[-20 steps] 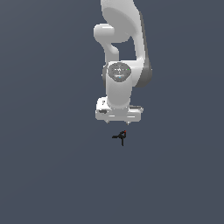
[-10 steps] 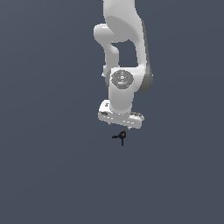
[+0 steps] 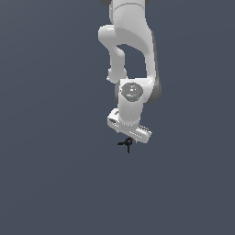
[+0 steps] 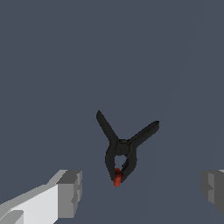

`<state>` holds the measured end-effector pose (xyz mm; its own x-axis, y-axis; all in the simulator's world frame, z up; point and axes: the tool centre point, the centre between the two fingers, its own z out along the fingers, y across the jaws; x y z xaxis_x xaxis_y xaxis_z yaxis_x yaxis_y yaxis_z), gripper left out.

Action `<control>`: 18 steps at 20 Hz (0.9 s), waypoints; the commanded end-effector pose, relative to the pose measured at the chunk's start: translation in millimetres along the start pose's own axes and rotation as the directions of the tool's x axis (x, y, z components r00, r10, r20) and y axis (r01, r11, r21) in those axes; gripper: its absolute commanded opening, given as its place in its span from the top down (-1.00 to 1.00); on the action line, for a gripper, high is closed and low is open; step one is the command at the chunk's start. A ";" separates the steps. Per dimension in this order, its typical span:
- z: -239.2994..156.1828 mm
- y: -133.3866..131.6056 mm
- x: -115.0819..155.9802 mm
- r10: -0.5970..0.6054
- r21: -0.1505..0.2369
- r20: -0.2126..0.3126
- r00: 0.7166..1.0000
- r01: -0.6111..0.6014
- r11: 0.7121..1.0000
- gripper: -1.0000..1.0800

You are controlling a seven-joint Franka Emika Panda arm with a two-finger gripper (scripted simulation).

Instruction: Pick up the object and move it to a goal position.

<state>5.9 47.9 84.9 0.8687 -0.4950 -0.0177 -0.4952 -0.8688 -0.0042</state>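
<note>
In the wrist view two grey fingers (image 4: 72, 192) stand spread wide, with an empty gap between them, and they pinch nothing. One finger is cut by the frame at about 4 o'clock, so only its inner face shows; the other, at about 7 o'clock, carries a white part of the gripper (image 4: 142, 190) behind it.

Between the fingers, a little nearer to the 7 o'clock one and apart from both, lies one small black spring clamp (image 4: 122, 151). It has two thin handles that open like a V toward 11 and 2 o'clock, and one red tip that points to 6 o'clock. It rests on the plain dark grey floor (image 4: 52, 65).

The exterior view shows one white arm (image 3: 133, 55) that comes down from 12 o'clock. There the fingers are hidden under the white gripper (image 3: 130, 134), and the clamp (image 3: 127, 144) is only a tiny black mark with a red dot, just below the gripper at 6 o'clock. Its shape is hard to make out there; only the wrist view gives it.
</note>
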 end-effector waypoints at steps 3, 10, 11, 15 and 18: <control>10.2 -3.7 0.2 0.088 -0.001 -0.008 0.996 -0.088 0.996 -0.92; 19.3 -6.9 0.1 0.165 -0.001 -0.016 0.986 -0.165 0.986 -0.92; 20.0 -7.1 0.1 0.171 -0.001 -0.017 0.985 -0.171 0.985 -0.92; 21.2 -7.5 0.1 0.181 -0.001 -0.018 0.983 -0.181 0.983 -0.92; 22.5 -7.5 -0.1 0.177 -0.001 -0.017 0.984 -0.177 0.984 -0.92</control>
<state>9.3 54.8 63.5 0.7677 -0.6409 -0.0006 -0.6409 -0.7677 0.0000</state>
